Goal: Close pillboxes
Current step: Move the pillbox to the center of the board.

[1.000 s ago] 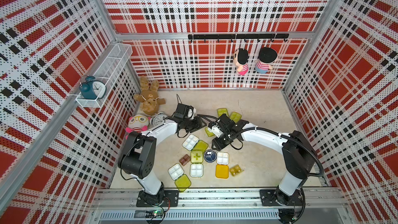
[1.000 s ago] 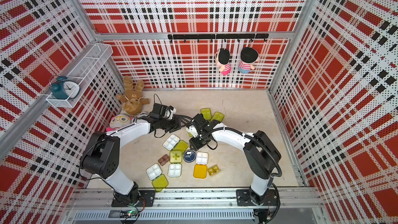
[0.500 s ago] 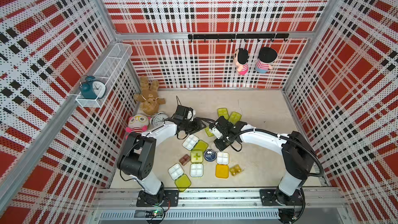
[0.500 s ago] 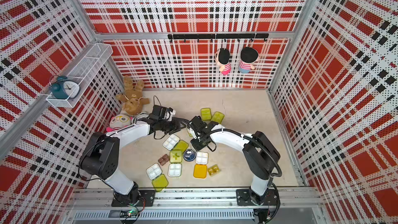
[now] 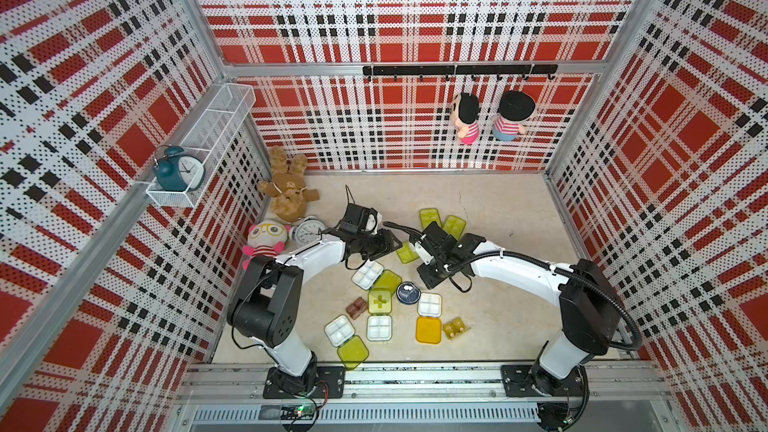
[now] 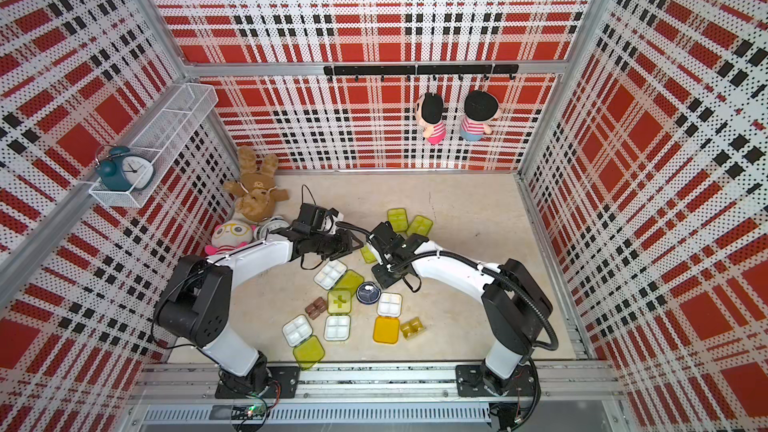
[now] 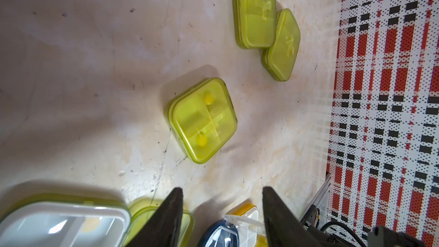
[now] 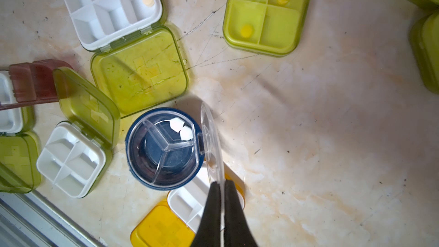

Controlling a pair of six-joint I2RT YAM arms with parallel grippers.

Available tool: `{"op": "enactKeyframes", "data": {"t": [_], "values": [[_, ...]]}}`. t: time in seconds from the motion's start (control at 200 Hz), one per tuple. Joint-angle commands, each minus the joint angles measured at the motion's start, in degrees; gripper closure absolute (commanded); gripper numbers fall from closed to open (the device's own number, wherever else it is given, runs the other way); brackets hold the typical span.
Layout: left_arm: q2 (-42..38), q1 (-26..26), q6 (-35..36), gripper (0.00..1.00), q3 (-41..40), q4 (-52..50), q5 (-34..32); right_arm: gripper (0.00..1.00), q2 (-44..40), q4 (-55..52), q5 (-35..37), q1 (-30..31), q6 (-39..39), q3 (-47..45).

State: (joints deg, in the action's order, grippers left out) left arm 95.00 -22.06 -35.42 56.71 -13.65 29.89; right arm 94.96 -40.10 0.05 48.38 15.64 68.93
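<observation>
Tabletop (image 5: 498,209): beige surface carrying all the pillboxes, most clustered between the two arms.
Left gripper (image 7: 222,192): fingers spread, holding nothing, above bare surface near a closed lime pillbox (image 7: 203,119) with two yellow pills showing through its lid.
Right gripper (image 8: 222,182): fingers pressed together, pinching the edge of the clear lid (image 8: 211,139).
Open lime-lidded trays (image 5: 368,274): white four- and six-compartment cases, lids folded back, lying around the round navy pillbox (image 8: 164,148).
Closed lime pair (image 5: 429,218): two cases touching, on the far side.
Round navy pillbox: open, three clear compartments; its lid stands upright at the hinge.
White pills (image 8: 181,128): two, in one compartment.
</observation>
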Motion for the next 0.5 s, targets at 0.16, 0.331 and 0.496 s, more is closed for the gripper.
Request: {"op": "enactKeyframes", "data": {"t": [0.16,0.331,0.496], "values": [[3.3,-5.0,-1.3,0.43,5.3,1.3,-2.7,1.0,-5.2,-4.7,11.4,-2.5,3.7,-4.0],[7.3,-8.6,-2.1,0.43,9.4,1.4,-3.2,1.0,-9.8,-6.9,19.0,-7.6,7.3,-8.7],[10.6,-11.1,-2.5,0.44,12.3,1.5,-2.8,1.0,-12.3,-8.2,24.0,-8.6,10.2,-11.2]]}}
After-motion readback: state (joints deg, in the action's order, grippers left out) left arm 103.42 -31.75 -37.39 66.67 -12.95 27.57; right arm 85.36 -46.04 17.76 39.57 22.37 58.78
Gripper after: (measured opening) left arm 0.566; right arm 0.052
